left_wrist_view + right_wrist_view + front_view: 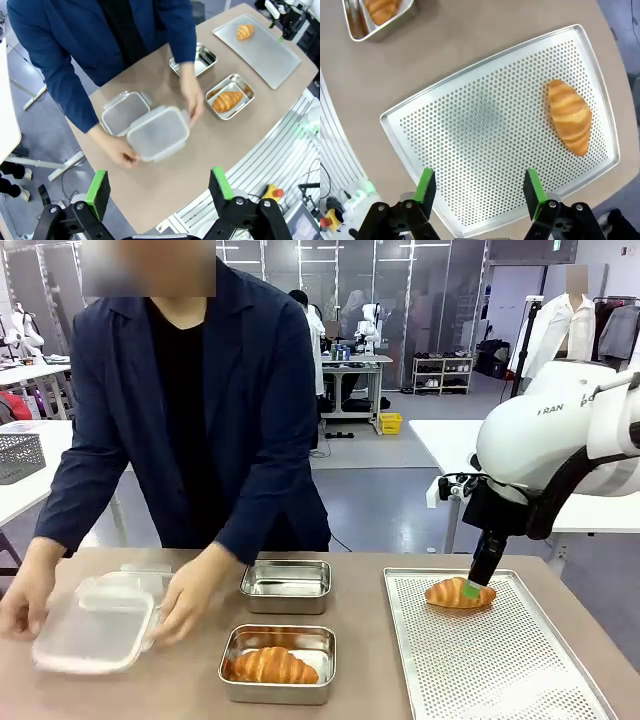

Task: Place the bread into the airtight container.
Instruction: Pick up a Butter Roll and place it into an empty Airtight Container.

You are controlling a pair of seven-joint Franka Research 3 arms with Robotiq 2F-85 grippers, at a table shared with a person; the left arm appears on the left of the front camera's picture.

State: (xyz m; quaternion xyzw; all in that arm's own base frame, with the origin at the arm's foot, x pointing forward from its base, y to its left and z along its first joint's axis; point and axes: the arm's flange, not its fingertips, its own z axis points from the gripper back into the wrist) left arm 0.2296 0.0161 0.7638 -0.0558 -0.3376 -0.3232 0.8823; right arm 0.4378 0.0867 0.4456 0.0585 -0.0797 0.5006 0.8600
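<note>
Right claw (476, 586) is spread wide w/ nothing in it, hanging well above the tray (500, 670), tips not yet near the croissant (445, 595). Left claw (159, 189) is spread too, empty, parked high above everything and looking down.

Big to small: surface (180, 695) is a tan tabletop, w/ a person (190, 390) in a dark jacket leaning in from the far side. The perforated tray sits on the robot's right. From the right wrist cam the croissant (570, 117) lies off to one side of the pads, so def not lined up yet. Over on the left the person has two clear lids. One hand (190, 592) and the other hand (22, 608) are on one lid, which overlaps the other. In the middle are two steel tins: far tin (287, 585) is bare, near tin (275, 693) has a second croissant (270, 665) in it.

Imo the step is pre-grasp on the tray croissant, nothing picked up yet. Next move needs the right claw shifted so the pastry sits between the pads, prob across its narrow width. Then down and a gentle close, bc it looks flaky and would crush easy. After that it's a short carry across to the far tin, which has to be open w/ hands out of the way.
</note>
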